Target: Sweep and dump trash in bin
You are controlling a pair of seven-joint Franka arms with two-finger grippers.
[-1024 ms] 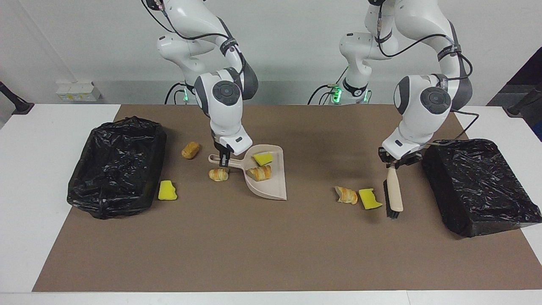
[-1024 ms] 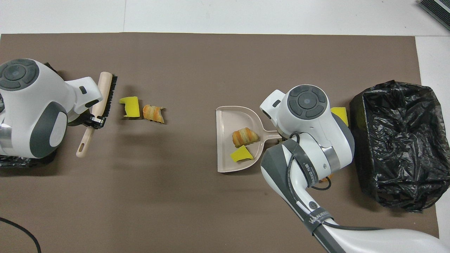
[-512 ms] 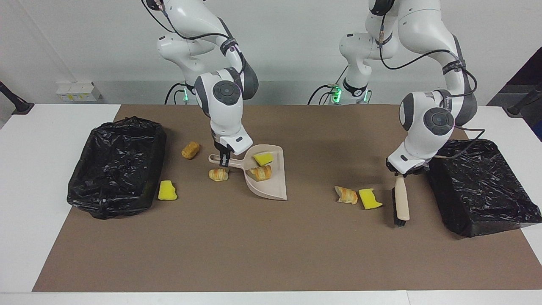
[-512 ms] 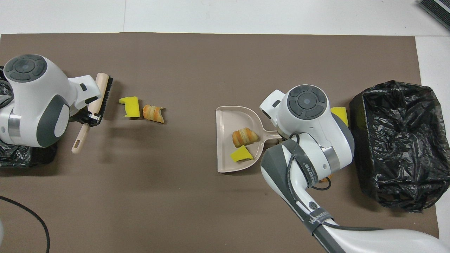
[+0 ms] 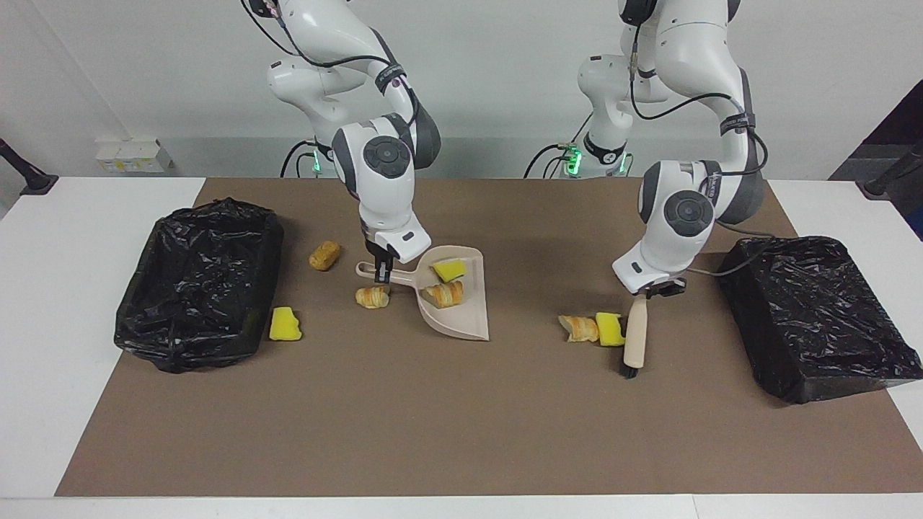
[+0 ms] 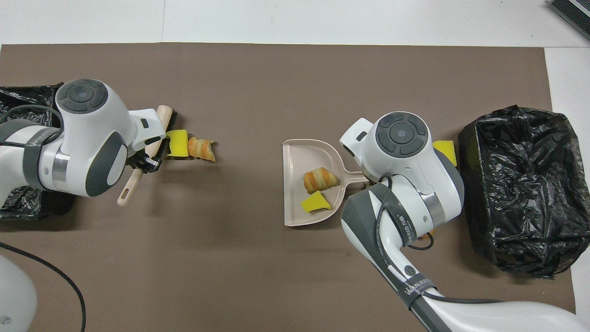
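1. My left gripper (image 5: 652, 292) is clamped on the brush (image 5: 634, 339), whose bristles touch a yellow sponge chunk (image 5: 609, 329) lying against a croissant piece (image 5: 579, 328).
2. My right gripper (image 5: 382, 275) pinches the dustpan (image 5: 461, 317) handle; the pan holds a sponge chunk (image 5: 448, 270) and a croissant (image 5: 443, 294).
3. Another croissant (image 5: 372, 296), a bread roll (image 5: 324, 255) and a sponge (image 5: 285, 324) lie on the mat near the black-lined bin (image 5: 198, 281).

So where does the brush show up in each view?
Facing view: the brush is right of centre, held by the left end effector, against a yellow sponge chunk.
Overhead view: the brush is at the left, partly under the left arm, beside the same chunk.
Shared landmark: the dustpan mid-table.
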